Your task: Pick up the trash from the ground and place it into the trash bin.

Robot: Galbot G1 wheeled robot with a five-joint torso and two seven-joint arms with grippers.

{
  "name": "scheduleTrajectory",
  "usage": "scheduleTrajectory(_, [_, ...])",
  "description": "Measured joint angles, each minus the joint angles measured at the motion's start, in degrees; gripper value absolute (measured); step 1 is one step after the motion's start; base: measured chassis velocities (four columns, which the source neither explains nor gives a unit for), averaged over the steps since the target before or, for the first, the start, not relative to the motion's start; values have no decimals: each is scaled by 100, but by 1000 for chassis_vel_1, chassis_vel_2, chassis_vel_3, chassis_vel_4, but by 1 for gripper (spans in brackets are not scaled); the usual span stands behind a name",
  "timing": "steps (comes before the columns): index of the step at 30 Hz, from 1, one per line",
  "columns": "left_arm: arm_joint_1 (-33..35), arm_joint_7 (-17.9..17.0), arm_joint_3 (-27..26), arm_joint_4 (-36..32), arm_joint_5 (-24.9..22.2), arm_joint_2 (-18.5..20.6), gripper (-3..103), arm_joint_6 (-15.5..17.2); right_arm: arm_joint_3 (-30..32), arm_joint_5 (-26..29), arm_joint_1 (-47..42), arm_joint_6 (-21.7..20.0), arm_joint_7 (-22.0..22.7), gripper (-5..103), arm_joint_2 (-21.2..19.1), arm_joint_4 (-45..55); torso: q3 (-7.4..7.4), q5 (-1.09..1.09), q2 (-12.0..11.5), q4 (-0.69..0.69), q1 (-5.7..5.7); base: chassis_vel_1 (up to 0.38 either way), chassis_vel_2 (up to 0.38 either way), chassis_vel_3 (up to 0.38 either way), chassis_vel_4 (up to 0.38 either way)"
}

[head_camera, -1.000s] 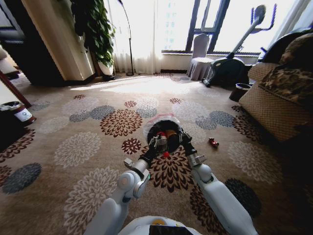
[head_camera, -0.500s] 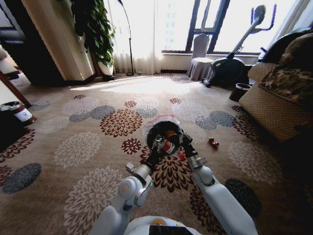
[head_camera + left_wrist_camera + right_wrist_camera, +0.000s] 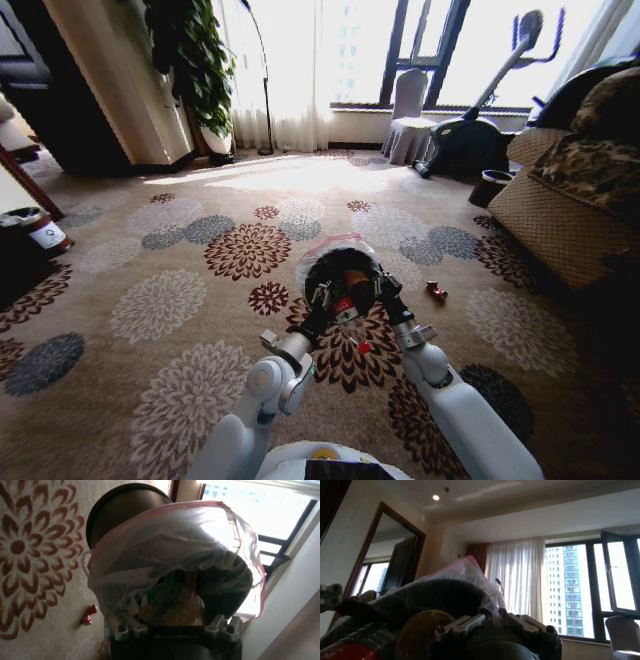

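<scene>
Showing both hands at the lined trash bin (image 3: 335,262) on the carpet: the left hand (image 3: 322,294) and right hand (image 3: 385,285) flank a red-labelled bottle (image 3: 345,303) at its mouth; the left gripper is open, the right one shut. Releasing well needs the bottle fully over the opening.
</scene>
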Motion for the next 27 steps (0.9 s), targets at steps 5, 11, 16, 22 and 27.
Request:
scheduleTrajectory(5, [32,85,45,-1,164,112,66,37,-7,-1,15,4,4,0,6,-27,0,0,0,0,0,0,0,0,0])
scheduleTrajectory(11, [65,228,38,-156,122,182,49,34,16,-5,-2,11,4,0,6,-61,0,0,0,-1,0,0,0,0,0])
scheduleTrajectory(16, [181,355,55,-385,127,318,36,71,22,-26,9,12,4,0,15,-136,0,-1,0,0,0,0,0,0,0])
scheduleTrajectory(22, [370,446,89,-643,163,462,27,131,24,-33,62,12,4,0,17,-239,0,-1,0,0,0,0,0,0,0])
scheduleTrajectory(27, [506,659,95,-826,406,570,24,174,23,-34,121,-87,4,0,33,-318,0,0,0,0,0,0,0,0,0])
